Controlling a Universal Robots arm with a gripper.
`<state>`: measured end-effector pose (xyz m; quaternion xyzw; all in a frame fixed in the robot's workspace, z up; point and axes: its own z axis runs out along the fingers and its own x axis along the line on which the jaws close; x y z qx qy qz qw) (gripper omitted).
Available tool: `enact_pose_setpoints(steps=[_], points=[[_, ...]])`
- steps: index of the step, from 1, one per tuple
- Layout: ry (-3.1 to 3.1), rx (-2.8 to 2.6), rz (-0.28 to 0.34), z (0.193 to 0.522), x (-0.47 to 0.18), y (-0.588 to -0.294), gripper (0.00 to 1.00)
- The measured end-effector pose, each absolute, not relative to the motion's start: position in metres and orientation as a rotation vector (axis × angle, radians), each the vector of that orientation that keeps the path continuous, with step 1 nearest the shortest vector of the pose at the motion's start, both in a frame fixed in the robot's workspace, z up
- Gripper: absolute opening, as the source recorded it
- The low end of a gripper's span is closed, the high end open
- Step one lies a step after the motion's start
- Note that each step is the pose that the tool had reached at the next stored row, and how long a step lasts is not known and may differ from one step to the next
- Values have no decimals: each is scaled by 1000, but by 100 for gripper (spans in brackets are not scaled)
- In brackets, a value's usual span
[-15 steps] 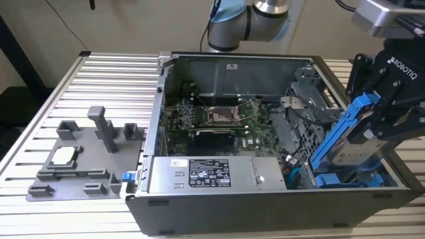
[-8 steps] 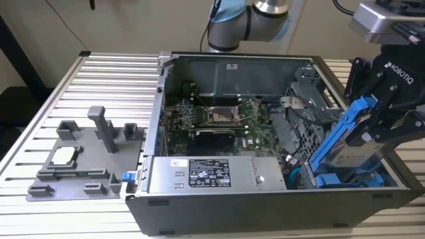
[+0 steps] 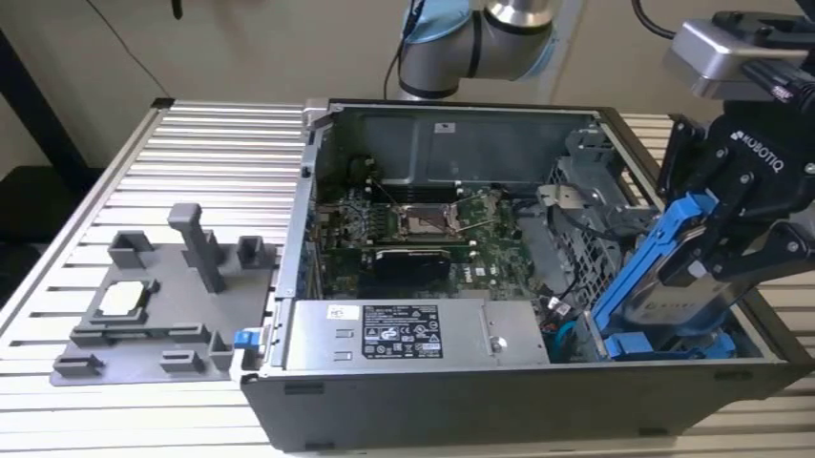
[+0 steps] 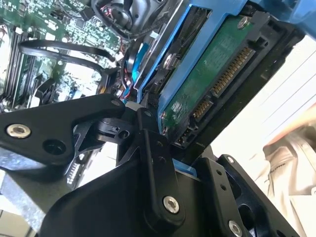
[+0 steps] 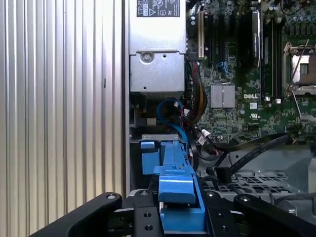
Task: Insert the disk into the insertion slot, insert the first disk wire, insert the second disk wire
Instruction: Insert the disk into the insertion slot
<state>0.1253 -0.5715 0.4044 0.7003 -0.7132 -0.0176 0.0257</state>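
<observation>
The gripper (image 3: 723, 256) clamps the disk (image 3: 669, 294), tilted, at about 4 o'clock in the computer case (image 3: 510, 401) in the exterior view. The disk's lower end blends into other blue parts there.

Arm (image 3: 474, 46) silver-grey, pale blue joint caps; gripper (image 3: 742, 243) matte black, white lettering, silver screws on fingers (image 4: 158, 163).

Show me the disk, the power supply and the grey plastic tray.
disk (image 3: 659, 294): exterior view, on its silver face.
power supply (image 3: 403, 332): exterior view, on its label.
grey plastic tray (image 3: 134, 355): exterior view, on its flat base.
</observation>
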Motion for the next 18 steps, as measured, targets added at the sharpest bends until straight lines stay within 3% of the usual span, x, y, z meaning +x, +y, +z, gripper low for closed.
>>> enact_pose_setpoints(steps=[18], points=[[-2203, 2163, -53, 383, 126, -572, 33]])
